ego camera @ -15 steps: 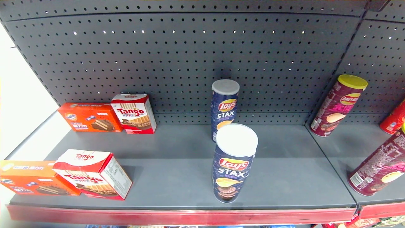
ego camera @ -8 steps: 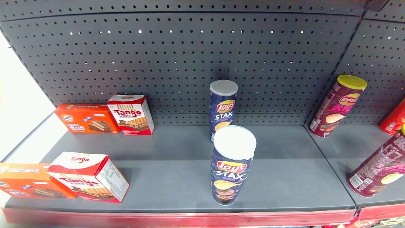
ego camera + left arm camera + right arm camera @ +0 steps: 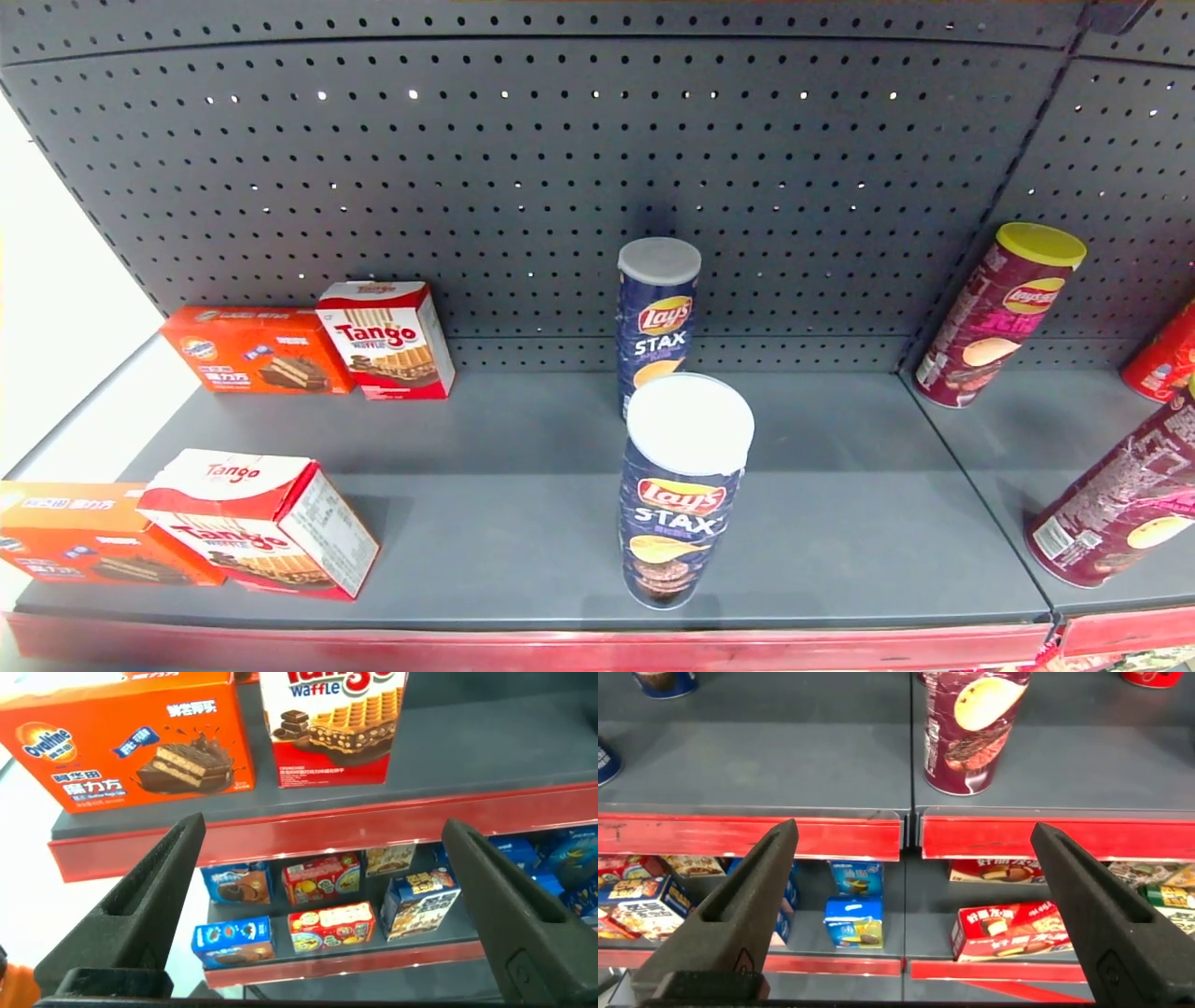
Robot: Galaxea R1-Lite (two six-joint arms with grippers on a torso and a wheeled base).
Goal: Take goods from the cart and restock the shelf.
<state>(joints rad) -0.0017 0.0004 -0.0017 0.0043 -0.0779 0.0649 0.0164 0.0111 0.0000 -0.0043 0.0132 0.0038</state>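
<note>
Shelf (image 3: 523, 523): we judge it partly stocked. Bare stretches of deck lie between the boxes on its left and the cans at its middle, so restocking is not finished.
Front maroon chip can (image 3: 1111, 513): it stands in the right bay near the front edge. From the right wrist it (image 3: 971, 728) sits on the deck beyond the red edge strip (image 3: 822, 835), ahead of the gripper and well apart from it.
Front navy chip can (image 3: 680, 495): upright near the front edge, with the rear navy chip can (image 3: 656, 317) right behind it by the pegboard.
Front wafer box (image 3: 261, 523): it is already placed, just beside the front orange box (image 3: 89, 532). A like pair stands at the back.
Left gripper (image 3: 322, 826): its jaws are spread wide and hold nothing. It sits in front of the shelf, below the deck, and the two front boxes lie beyond it, apart from both fingers.
Right gripper (image 3: 913, 829): its jaws are likewise spread and empty, at the same height before the right bay.
Left to do: with both grippers empty, we judge the next step is fetching another item.
</note>
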